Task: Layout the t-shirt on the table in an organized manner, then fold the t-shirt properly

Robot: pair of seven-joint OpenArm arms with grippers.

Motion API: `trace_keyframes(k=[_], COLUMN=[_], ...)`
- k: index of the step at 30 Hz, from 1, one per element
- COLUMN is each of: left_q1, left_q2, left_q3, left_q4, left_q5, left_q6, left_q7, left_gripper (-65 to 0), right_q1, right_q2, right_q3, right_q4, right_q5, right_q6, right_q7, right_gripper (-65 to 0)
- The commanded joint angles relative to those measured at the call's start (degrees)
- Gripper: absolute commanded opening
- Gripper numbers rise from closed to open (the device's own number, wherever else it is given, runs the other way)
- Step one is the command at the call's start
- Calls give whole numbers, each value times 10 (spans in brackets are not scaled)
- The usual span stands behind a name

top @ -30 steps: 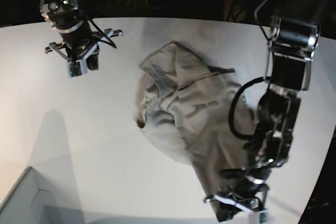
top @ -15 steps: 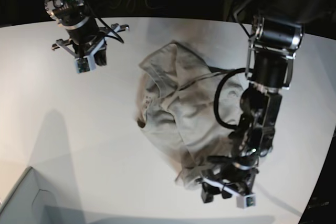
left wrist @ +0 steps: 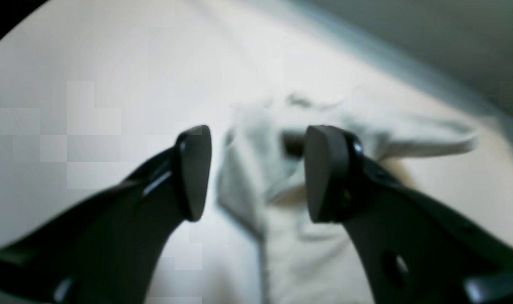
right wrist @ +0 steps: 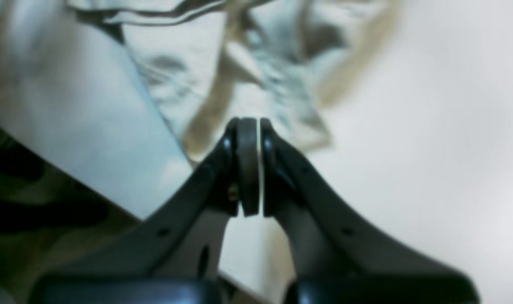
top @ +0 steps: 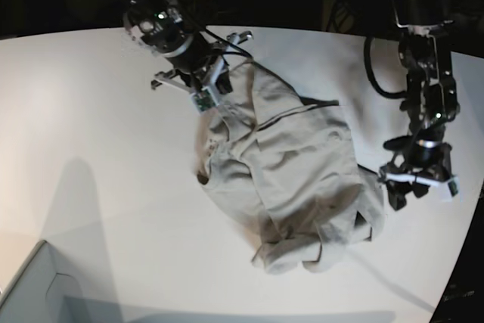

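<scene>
The t-shirt (top: 291, 179) lies crumpled mid-table (top: 98, 149), bunched toward the near edge. Left gripper (top: 414, 187) hangs off the shirt's edge on the base view's right, forearm reaching down from above — jaws spread wide, nothing between them; right gripper (top: 209, 90) sits low at the shirt's far corner, arm angled in from the back — jaws pressed together, holding nothing.

Both my wrist views are smeared; the t-shirt (left wrist: 281, 169) reads as soft pale folds, collar and label untraceable; the table (top: 91, 149) runs off the base view's lower edge; a grey box corner (top: 30, 293) is cropped there.
</scene>
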State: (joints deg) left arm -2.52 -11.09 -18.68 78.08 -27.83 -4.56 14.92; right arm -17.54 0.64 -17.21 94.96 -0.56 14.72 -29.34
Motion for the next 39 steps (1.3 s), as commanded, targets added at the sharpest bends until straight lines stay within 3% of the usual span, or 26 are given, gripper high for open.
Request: trace_keyframes(k=[1,8,12,18,27,31,35,39], left_q1=[-6,50,73,102,135,138,140,144], left_q2=[-6,-6,-6,-1,0,0,0,1], left_q3=[-12,-70,-86,-84,-84,-61,-52,-52], left_q4=[14,18,36,64,94,105,104,104], left_q5=[-3,-3,-3,-3,-3,-3,-3,-3], left_q6=[-6,-6,-6,-6,-6,-6,-6,-6], left_q7=[-17,-16,-16,-16,-16,-16,-16,-16], left_gripper=[-306,-306,-306,-306,-304,-304,-304,-304], right_q1=[17,87,98,107,168,149,105,58], right_q2=[-2,0,17,62,114,106,56,19], right_q3=[-9,-16,66,186,365,386,384,353], right_q4=[-10,-139,-170,-195,-248,-145,-38,9], right_q5=[3,4,4,4,4,4,5,2], right_q6=[-3,-3,-3,-3,-3,-3,-3,33], right_q7=[7,9,11,59,61,60,61,57], right_gripper=[-650,-650,-650,-650,-650,-650,-650,-650])
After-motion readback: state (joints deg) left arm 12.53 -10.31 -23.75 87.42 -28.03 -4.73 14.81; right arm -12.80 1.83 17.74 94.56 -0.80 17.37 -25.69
